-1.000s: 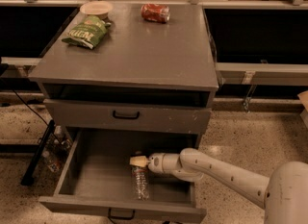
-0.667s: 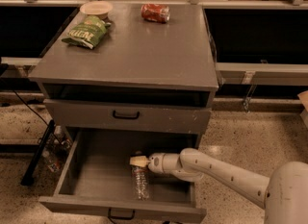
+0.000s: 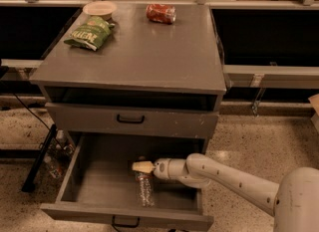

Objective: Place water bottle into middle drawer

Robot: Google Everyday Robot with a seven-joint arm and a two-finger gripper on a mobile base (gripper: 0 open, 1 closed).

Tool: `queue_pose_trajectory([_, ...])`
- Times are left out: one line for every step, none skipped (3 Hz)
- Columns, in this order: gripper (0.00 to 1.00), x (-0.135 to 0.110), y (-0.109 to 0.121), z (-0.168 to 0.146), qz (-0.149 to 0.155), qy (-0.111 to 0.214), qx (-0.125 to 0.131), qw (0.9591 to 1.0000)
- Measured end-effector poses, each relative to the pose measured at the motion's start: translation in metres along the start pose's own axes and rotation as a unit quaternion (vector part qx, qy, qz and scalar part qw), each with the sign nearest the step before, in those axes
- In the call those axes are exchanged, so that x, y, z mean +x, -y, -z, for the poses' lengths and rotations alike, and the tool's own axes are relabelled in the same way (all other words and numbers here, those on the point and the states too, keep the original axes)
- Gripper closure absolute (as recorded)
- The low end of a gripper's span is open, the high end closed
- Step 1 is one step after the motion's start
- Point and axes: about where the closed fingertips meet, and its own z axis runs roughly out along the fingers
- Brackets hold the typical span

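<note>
The middle drawer (image 3: 94,188) stands pulled out at the lower left of centre, its grey floor bare to the left of the bottle (image 3: 145,190). The bottle lies flat on that floor, long axis running from the drawer's back towards its front lip, the upper end nearest me. My gripper (image 3: 143,167) sits just above that upper end in the frame, pointing left, so the bottle lies directly below it. Whether the two touch, I cannot tell, but my gripper is mostly open and still opening. My arm (image 3: 234,181) reaches in from the lower right over the drawer's right wall. I judge the bottle is already in place, with room to spare on its left. Speckled floor (image 3: 259,141) lies to the right.
</note>
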Motion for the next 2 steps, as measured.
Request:
queue_pose_trajectory([0.0, 0.0001, -0.0001, -0.0001, 0.0, 0.0, 0.0, 1.0])
queue_pose_trajectory([0.0, 0.0001, -0.0001, -0.0001, 0.0, 0.0, 0.0, 1.0])
